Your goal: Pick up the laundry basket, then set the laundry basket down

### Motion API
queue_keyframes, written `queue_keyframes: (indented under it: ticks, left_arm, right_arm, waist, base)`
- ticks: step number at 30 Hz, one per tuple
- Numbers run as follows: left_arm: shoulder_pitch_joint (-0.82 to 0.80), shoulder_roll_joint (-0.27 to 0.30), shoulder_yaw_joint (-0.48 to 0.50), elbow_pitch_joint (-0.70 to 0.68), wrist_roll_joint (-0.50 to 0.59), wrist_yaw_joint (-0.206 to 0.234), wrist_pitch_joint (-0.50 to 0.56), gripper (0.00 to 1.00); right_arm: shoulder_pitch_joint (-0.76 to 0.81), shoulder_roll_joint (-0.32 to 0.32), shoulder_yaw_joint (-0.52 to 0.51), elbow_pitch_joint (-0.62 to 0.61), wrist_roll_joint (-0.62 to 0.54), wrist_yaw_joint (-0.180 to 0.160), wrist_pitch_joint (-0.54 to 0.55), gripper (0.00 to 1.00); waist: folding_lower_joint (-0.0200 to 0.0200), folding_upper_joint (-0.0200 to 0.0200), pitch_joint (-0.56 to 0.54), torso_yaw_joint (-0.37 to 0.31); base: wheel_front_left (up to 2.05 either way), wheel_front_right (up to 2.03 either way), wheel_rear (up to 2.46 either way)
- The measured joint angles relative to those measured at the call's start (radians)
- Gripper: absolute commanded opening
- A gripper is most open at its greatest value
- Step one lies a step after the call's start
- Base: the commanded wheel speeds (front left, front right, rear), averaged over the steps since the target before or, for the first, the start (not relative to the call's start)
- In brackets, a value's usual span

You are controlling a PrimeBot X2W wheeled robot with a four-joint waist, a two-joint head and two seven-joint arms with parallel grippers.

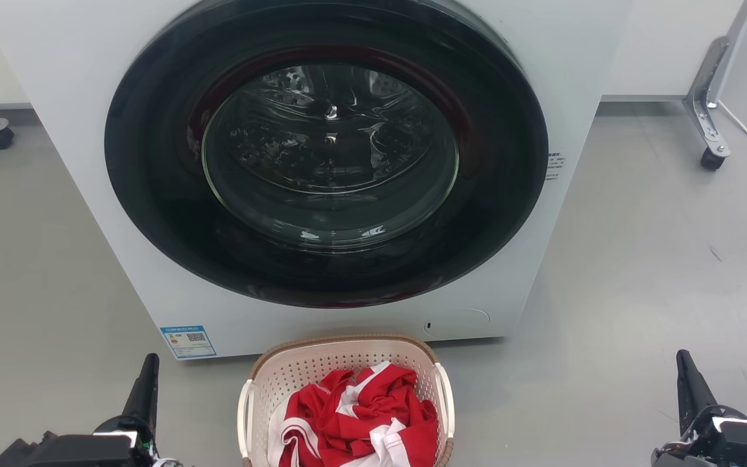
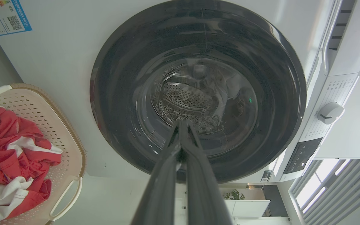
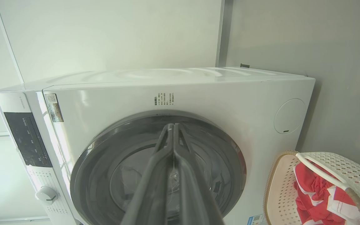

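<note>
The washer (image 1: 347, 162) is filling most of the scene. The laundry basket (image 1: 341, 339) is sitting on the floor just in front of the washer, below its round door, possibly touching it; the angle is hiding that gap. Red and white clothes (image 1: 360, 415) are lying heaped inside. The left gripper (image 1: 150, 363) is hovering before the washer's lower left corner and the right gripper (image 1: 683, 357) well off past its right side, each with fingers pressed together and gripping nothing. An uneven grab on the handles is risking a tilt, spilling clothes or knocking the washer.
</note>
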Motion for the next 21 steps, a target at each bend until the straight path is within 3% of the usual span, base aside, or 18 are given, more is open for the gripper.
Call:
queue_keyframes:
  ticks: [21]
  left_arm:
    - [0.000,0.000,0.000,0.000,0.000,0.000,0.000,0.00]
  right_arm:
    - [0.000,0.000,0.000,0.000,0.000,0.000,0.000,0.00]
  waist:
    - [0.0000,0.0000,0.000,0.000]
  base:
    - [0.00,0.00,0.00]
